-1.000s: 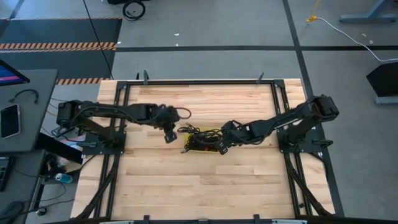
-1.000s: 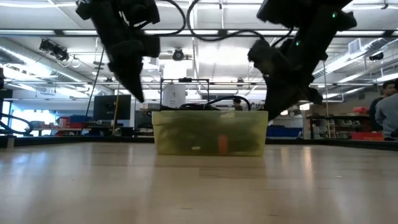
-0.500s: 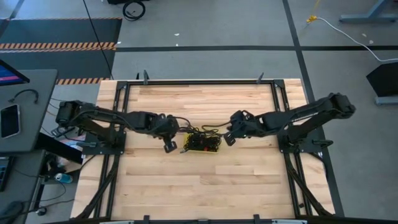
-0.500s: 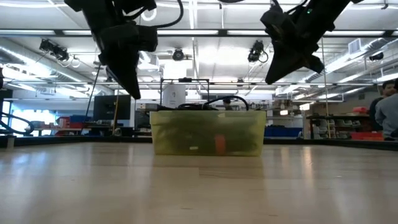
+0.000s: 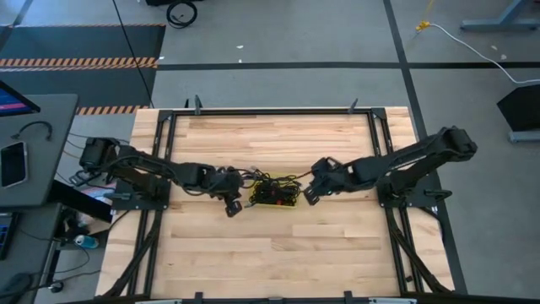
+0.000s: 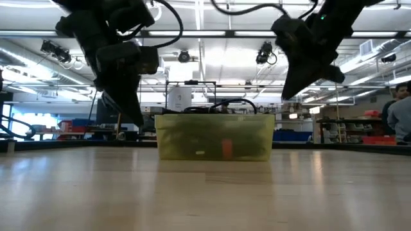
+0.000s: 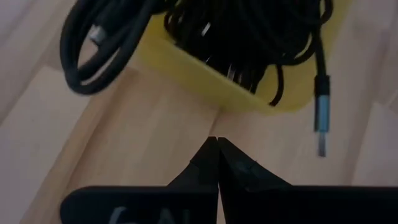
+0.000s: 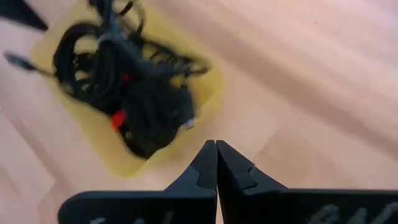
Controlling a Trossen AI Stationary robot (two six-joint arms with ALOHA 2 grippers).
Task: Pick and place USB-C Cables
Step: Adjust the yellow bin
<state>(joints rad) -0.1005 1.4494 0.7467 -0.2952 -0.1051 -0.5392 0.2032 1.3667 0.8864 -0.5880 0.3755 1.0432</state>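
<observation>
A low yellow bin [image 5: 291, 205] stands in the middle of the wooden table and holds a tangle of black USB-C cables [image 5: 275, 191], some with red ties [image 8: 117, 121]. One cable loop [image 7: 93, 50] and a plug end [image 7: 321, 118] hang over the bin's wall [image 7: 205, 78]. My left gripper [image 5: 234, 206] is shut and hovers just left of the bin, pointing steeply down. My right gripper [image 5: 309, 197] is shut and hovers above the table just right of the bin [image 8: 208, 84]. Neither holds anything.
Black frame rails [image 5: 270, 111] border the tabletop. Bare wood [image 5: 278, 253] stretches toward the near edge. At the right edge of the low view, a person [image 6: 402, 112] stands in the room behind the table.
My left gripper has moved toward the table's near edge and sunk, rolling a little, and now sits low beside the bin's left side. My right gripper has risen from the bin and drawn back toward the table's right edge. Both stayed shut.
</observation>
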